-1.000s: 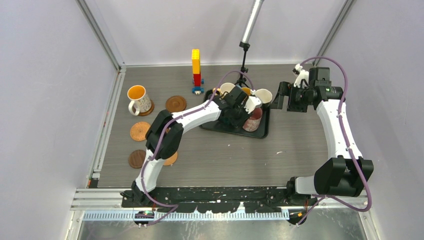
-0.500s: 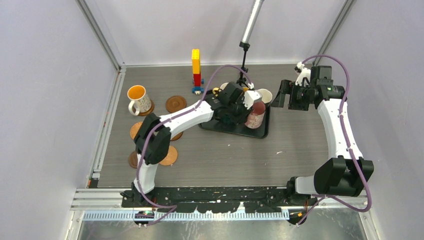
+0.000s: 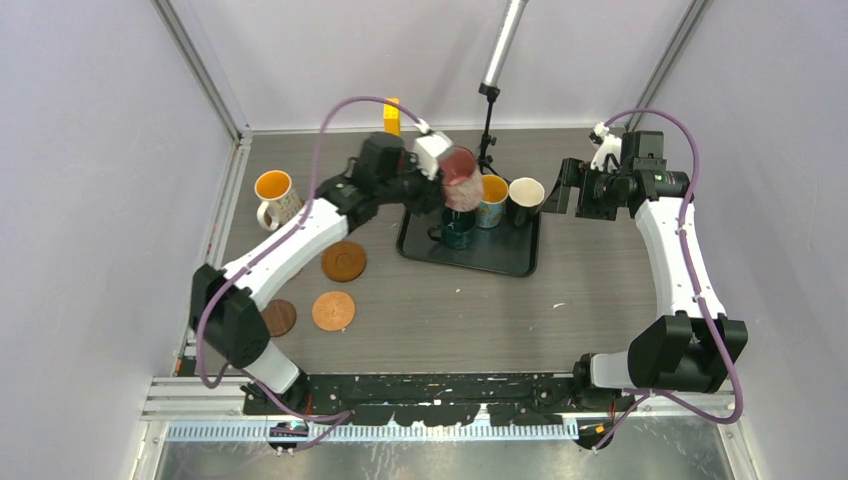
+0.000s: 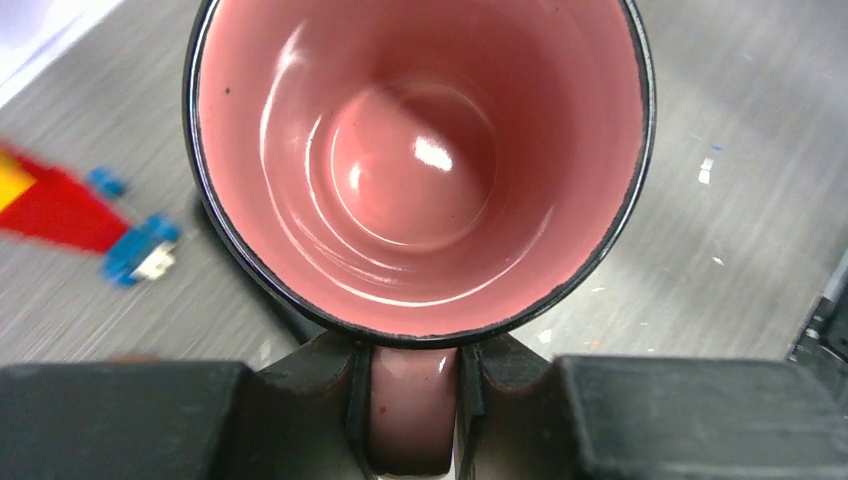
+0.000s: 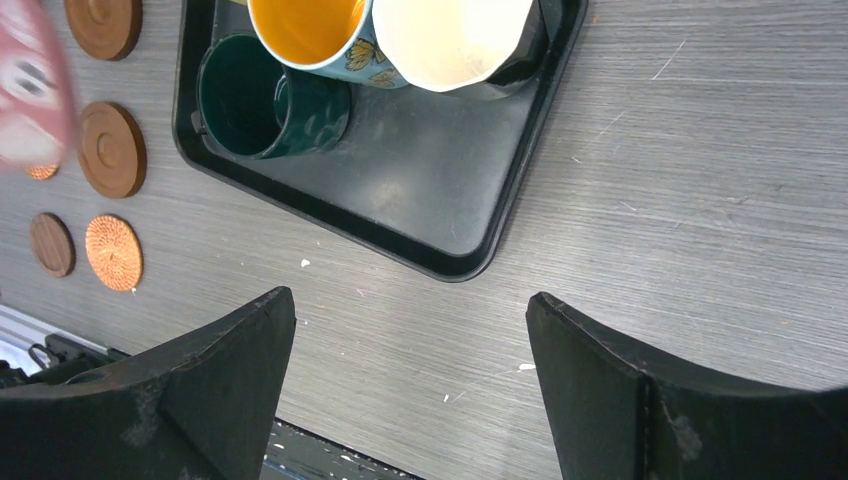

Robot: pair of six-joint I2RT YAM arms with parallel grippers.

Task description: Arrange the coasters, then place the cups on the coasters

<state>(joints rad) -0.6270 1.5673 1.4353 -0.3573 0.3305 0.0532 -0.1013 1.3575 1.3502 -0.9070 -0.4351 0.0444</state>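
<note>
Left claw (image 4: 412, 400) is carrying the pink mug (image 4: 420, 170) aloft, with a bare wood coaster (image 3: 343, 261) lying to its near left

Over the tabletop (image 3: 560, 320), by the black tray's (image 3: 500, 262) far left corner, the left claw is clenching the mug's handle, mouth facing its camera; the coaster is sitting lower and well apart, on this arm's own side, while the right claw (image 5: 410, 390) is hanging released beyond the tray

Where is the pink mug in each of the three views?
Top external: the pink mug is above centre, by the far-left corner of the black tray.
Left wrist: it fills the upper picture, handle clamped in the left gripper.
Right wrist: a blurred pink shape at the upper left edge, probably it.
Landmark: the tray links top external and right wrist; the toy brick tower links top external and left wrist.
</note>
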